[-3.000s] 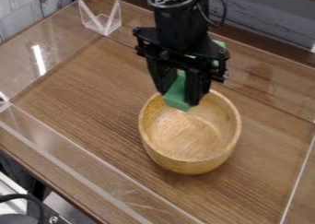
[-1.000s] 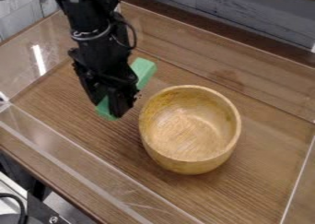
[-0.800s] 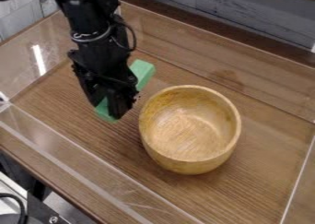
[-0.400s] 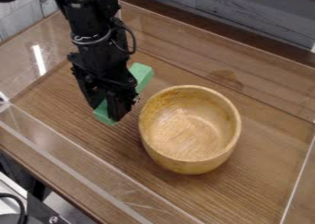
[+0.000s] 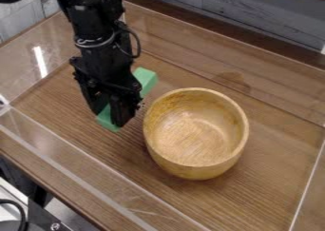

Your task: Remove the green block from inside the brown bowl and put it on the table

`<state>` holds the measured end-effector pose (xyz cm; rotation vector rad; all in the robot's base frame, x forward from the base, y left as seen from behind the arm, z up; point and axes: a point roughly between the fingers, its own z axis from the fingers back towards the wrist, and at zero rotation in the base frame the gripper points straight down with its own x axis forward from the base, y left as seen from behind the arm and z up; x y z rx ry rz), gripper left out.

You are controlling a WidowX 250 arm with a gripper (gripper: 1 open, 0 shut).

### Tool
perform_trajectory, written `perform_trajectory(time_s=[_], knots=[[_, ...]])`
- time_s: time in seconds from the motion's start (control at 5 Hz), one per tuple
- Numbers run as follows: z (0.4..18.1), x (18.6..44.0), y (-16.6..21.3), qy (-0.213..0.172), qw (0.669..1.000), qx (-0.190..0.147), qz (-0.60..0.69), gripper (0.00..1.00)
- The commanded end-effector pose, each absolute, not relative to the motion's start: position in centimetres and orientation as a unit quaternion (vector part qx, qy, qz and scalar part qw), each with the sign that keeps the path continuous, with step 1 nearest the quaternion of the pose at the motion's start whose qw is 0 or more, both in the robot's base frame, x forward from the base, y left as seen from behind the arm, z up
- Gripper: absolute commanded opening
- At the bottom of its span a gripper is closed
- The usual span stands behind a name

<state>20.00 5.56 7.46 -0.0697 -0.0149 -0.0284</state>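
Black gripper point(image 5: 114, 109) points straight down, just left of the brown bowl point(image 5: 195, 132). Fingers closed on the green block point(image 5: 137, 86); the block sits tilted between them, one end showing upper right of the fingers, the other at their lower tips. Block is outside the bowl, low over the table point(image 5: 254, 73); contact with the wood cannot be told. Bowl upright, empty.
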Motion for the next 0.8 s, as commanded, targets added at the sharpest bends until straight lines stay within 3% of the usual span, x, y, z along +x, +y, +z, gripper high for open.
perform_trajectory(time_s=[0.0,0.6], knots=[[8.58,20.94,6.19,-0.026,0.999,-0.027,-0.007,0.0],[8.84,21.23,6.21,-0.022,0.999,-0.03,0.003,0.0]])
